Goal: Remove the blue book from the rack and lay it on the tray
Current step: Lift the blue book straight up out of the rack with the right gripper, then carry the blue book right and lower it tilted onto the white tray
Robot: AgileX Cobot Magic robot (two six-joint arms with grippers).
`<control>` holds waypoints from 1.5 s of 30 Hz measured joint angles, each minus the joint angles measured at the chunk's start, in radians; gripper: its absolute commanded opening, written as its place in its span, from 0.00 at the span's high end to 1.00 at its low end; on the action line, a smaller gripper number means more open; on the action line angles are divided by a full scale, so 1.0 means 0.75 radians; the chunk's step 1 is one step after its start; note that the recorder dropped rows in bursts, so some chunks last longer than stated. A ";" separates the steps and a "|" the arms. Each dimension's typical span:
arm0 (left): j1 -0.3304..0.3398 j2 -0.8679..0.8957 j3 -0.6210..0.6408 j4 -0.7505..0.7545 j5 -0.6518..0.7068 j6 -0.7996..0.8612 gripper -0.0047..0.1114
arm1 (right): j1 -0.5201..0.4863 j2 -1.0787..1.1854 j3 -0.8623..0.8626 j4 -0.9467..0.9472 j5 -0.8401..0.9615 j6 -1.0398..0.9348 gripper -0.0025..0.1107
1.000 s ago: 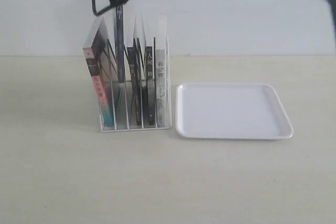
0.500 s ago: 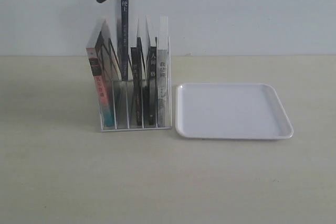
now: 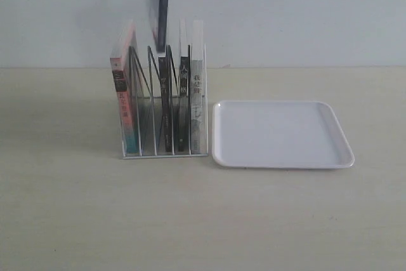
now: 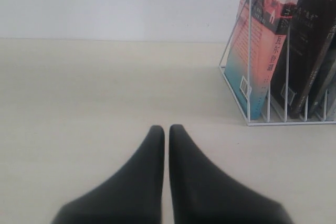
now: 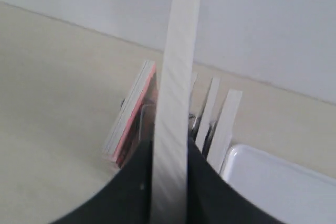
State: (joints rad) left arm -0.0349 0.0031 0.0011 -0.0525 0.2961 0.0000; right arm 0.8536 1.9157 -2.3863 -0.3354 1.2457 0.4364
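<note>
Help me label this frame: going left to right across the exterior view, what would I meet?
Pink-and-teal-spined paperback book → thin dark blue paperback book, held aloft → pale grey-spined book → flat white rectangular plastic tray.

At the rack's (image 3: 165, 155) 9 o'clock end, the pink-and-teal book (image 4: 258, 61) is showing 瓦尔登湖 down its spine and a barcode low on its cover. The black-spined books (image 3: 183, 109) are carrying Chinese characters too blurred to read.
</note>
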 measured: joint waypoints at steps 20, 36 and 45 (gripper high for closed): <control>0.000 0.000 0.000 0.000 0.000 0.000 0.92 | -0.007 -0.765 0.859 -0.559 0.007 0.160 0.98; 0.000 0.000 0.000 0.000 0.000 0.000 0.92 | -0.007 -0.167 1.216 -0.918 -0.037 0.076 0.98; 0.000 0.000 0.000 0.000 0.000 0.000 0.92 | -0.134 0.017 1.216 -0.910 -0.057 0.237 0.98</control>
State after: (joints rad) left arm -0.0349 0.0031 0.0011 -0.0525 0.2961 0.0000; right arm 0.7535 1.9287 -1.4744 -1.0179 1.2028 0.6142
